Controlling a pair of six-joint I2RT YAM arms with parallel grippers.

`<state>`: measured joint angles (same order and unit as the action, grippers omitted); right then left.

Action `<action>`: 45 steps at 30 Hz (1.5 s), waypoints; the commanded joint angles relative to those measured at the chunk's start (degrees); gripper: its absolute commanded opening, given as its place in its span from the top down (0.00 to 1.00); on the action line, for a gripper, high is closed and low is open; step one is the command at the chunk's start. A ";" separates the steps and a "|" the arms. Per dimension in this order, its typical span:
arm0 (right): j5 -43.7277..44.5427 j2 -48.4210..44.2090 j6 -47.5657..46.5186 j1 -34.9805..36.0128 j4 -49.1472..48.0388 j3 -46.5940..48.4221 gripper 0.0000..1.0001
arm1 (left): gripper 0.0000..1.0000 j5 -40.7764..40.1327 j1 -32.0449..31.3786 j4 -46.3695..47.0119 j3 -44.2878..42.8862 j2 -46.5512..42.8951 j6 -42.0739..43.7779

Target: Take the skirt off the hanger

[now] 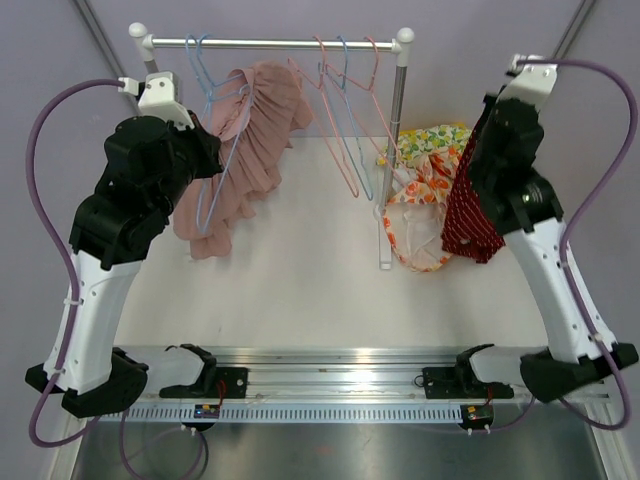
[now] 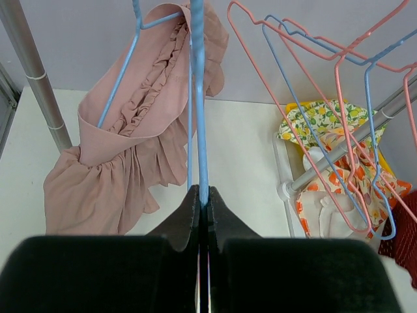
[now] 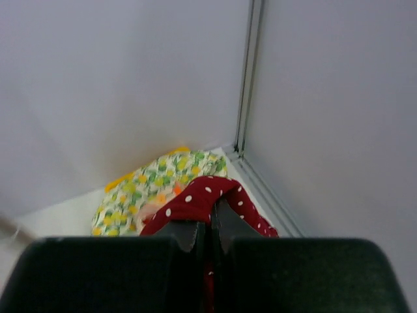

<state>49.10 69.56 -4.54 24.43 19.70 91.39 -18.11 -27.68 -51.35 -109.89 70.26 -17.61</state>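
A dusty-pink ruffled skirt [image 1: 245, 140] hangs on a light-blue wire hanger [image 1: 213, 150] at the left of the rack. In the left wrist view the skirt [image 2: 130, 150] drapes over the hanger's left side. My left gripper [image 2: 203, 195] is shut on the hanger's blue wire [image 2: 198, 98], at the left side of the skirt. My right gripper [image 3: 210, 225] is shut on a red white-dotted garment [image 3: 208, 192]. That garment [image 1: 468, 215] hangs from the gripper at the right of the table.
The rack's bar [image 1: 270, 43] spans the back, with posts at left [image 2: 39, 85] and right [image 1: 396, 130]. Several empty pink and blue hangers [image 1: 350, 110] hang near the right post. A floral clothes pile [image 1: 425, 170] lies behind it, by the wall corner [image 3: 244, 98].
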 commanded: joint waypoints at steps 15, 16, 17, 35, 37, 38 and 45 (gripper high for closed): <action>-18.94 21.96 23.85 -14.93 7.64 -2.19 0.01 | 1.00 0.88 0.08 7.67 -0.67 5.22 2.05; -22.52 20.28 25.26 -14.85 6.67 -6.19 0.01 | 1.00 1.40 0.17 7.76 -1.55 6.28 2.05; -24.47 18.61 27.63 -14.85 4.75 -9.97 0.01 | 1.00 1.50 0.17 7.85 -3.91 7.25 2.05; -34.60 -1.44 32.05 -10.45 -0.28 -42.53 0.01 | 1.00 8.09 -2.81 12.51 -11.94 24.14 -4.45; -35.21 -2.14 32.31 -10.36 -0.19 -42.88 0.00 | 0.98 8.35 -3.17 12.68 -10.79 23.61 -4.89; -35.39 -2.32 32.48 -10.36 -0.11 -42.97 0.00 | 0.97 8.44 -3.25 12.77 -9.48 23.17 -5.24; -36.18 -5.13 33.28 -10.10 0.86 -44.28 0.01 | 0.85 9.83 -3.34 14.26 -4.47 17.73 -6.30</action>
<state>13.82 66.98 27.53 13.89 21.30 47.44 -10.98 -30.83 -41.45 -115.39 93.01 -22.79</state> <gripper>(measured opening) 0.993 0.148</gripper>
